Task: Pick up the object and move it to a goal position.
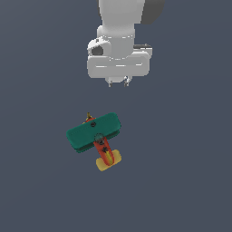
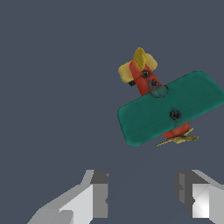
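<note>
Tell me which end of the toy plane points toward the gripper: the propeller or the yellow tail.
The propeller end of the toy plane. It sits nearer the gripper, while the yellow tail points away from it.

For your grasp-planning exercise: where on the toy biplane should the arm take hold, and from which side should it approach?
Grip the toy biplane from above, fingers closing across the short width of the teal wing, either side of the red fuselage. The wing is broad, flat and lies level on the floor, offering two parallel edges. The open gripper probably needs turning to match the plane's skewed heading.
</note>
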